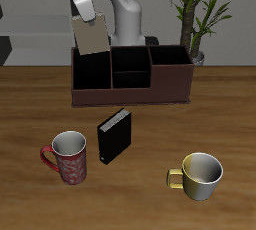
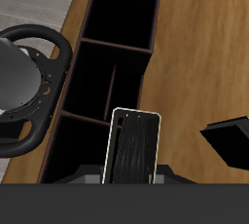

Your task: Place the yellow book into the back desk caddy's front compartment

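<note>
One fingertip of the white two-finger gripper [image 1: 84,14] showed in front of the book's upper part in the exterior view, and the fingertips were cut off at the frame edge in the wrist view, so only dark stubs flanked the cover; the fingers were closed on the thin tan-grey yellow book [image 1: 90,33]. The book hung upright and slightly tilted in the air, above the end of the wide, low, reddish-brown back desk caddy [image 1: 131,74] that stood near the desk's back edge. In the wrist view the book [image 2: 133,146] appeared as a dark, streaked cover with a pale rim, its lower part cut off. The caddy [image 2: 119,72] showed black inner dividers, two large end cells and a split middle. The small black-walled front compartment [image 1: 131,78] lay against the long front wall; its floor was too dark to make out. The book was not over that cell. A black upright book [image 1: 114,137] stood between the caddy and the desk's front edge, apart from both. A red patterned mug [image 1: 68,158] and a yellow-handled pale mug [image 1: 200,175] stood near the front edge. A potted green plant [image 1: 196,14] rose behind the caddy, partly cut off.
</note>
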Controlling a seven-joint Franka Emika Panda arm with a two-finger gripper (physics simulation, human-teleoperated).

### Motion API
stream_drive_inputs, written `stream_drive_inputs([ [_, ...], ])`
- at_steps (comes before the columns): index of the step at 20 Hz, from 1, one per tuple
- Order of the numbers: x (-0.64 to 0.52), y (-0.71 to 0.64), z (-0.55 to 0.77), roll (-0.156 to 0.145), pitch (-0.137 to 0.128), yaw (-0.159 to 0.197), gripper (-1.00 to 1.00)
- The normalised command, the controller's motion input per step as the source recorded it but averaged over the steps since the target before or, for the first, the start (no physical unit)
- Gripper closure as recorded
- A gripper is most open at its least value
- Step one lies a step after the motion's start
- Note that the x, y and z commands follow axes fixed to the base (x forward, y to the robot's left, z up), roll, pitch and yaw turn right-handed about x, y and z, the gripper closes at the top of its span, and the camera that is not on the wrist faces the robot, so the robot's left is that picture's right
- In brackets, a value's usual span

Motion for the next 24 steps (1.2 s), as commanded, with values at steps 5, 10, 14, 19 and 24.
stream_drive_inputs([
  [5,0.09,0.02,-0.01,0.001,-0.007,0.002,1.0],
  [10,0.14,-0.21,0.03,-0.051,-0.007,-0.038,1.0],
  [14,-0.03,0.1,-0.06,0.028,0.02,-0.015,1.0],
  [19,-0.04,0.45,-0.11,0.071,0.027,-0.013,1.0],
  [24,-0.04,0.31,-0.14,0.029,0.032,-0.008,1.0],
])
